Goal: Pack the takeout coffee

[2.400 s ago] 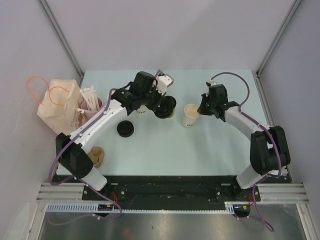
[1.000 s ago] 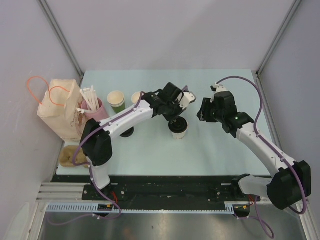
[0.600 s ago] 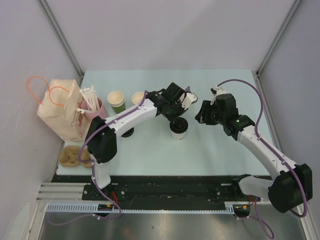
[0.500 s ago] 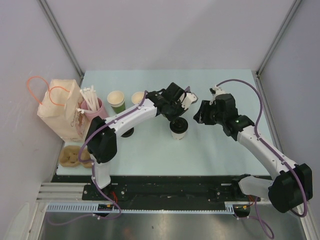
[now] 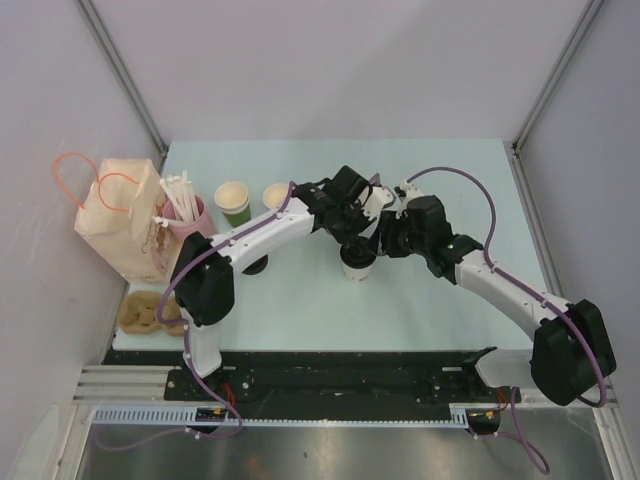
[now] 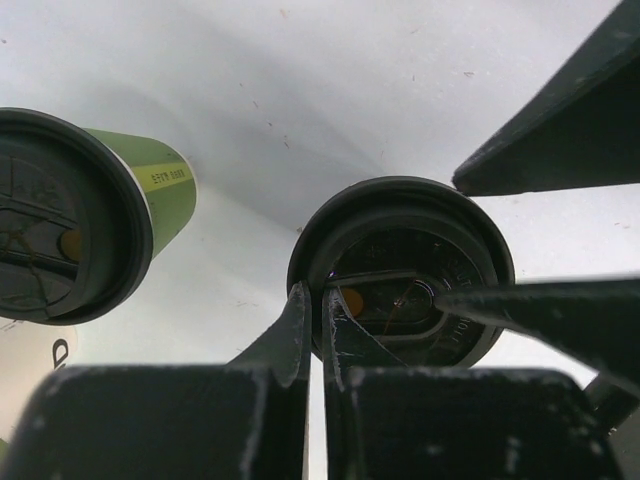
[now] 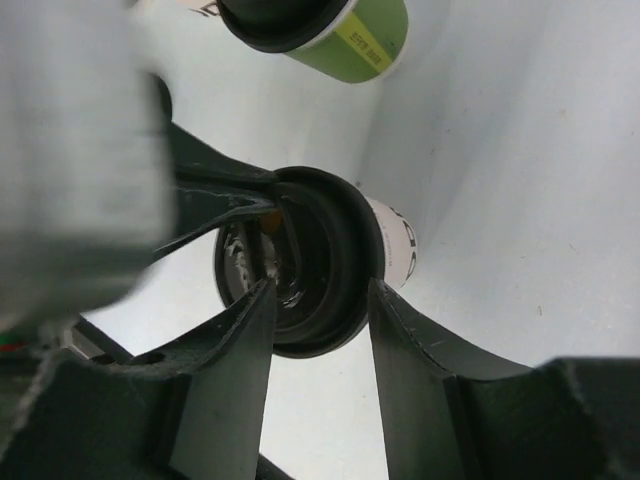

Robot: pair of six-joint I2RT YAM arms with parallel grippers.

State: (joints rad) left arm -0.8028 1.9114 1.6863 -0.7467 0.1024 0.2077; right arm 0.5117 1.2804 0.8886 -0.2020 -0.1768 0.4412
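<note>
Top external view: the white cup [image 5: 357, 263], its black lid [image 6: 395, 222] on, stands near the middle of the worktop [image 5: 300, 310]. The left gripper [image 6: 314, 310], clenched tight, rests its tips on the lid. The right gripper [image 7: 315, 300] straddles the lid's rim; whether it squeezes, I cannot tell. The lidded green cup [image 6: 160, 195] stands nearby.

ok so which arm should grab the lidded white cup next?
Right. The right gripper is open and straddles the lidded white cup; the left gripper is shut, tips on its lid.
</note>
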